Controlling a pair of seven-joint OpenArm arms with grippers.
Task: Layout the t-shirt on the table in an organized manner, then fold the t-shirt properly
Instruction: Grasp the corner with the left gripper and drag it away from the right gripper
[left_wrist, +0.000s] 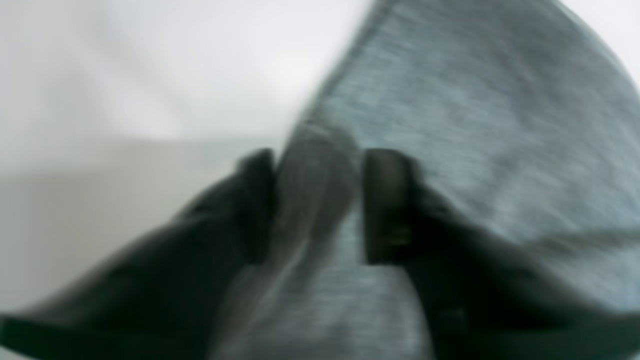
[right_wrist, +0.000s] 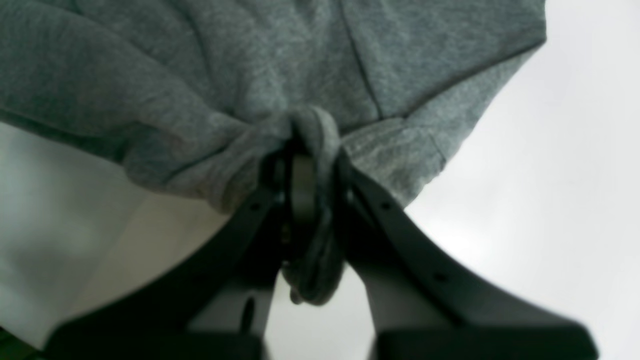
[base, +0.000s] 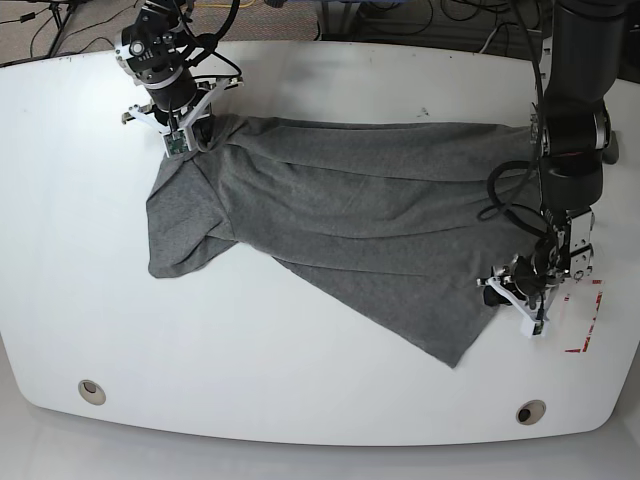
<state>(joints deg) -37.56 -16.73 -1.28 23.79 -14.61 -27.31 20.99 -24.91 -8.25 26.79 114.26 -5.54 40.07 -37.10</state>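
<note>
i'm seeing the t-shirt (base: 350, 220) lying spread across the middle of the table (base: 300, 380), wrinkled and skewed, with one long edge running diagonally down to a point near the front right of the base view and a sleeve hanging off toward the left. my right gripper (right_wrist: 310, 165) is sitting at the far left corner of the cloth in the base view, and its wrist view is showing the jaws pinched together on a bunched roll of grey fabric, with a small tail of cloth poking out below the fingers. my left gripper (left_wrist: 320, 205) is working at the right edge of the shirt, close to the red-and-white tape mark (base: 590, 325). its wrist view is blurred, but i'm making out a fold of grey fabric standing between the two dark fingers (left_wrist: 387, 205), which are still set somewhat apart; i can't tell whether they are actually clamping the cloth. two round holes (base: 91, 390) are showing along the table's front edge.
</note>
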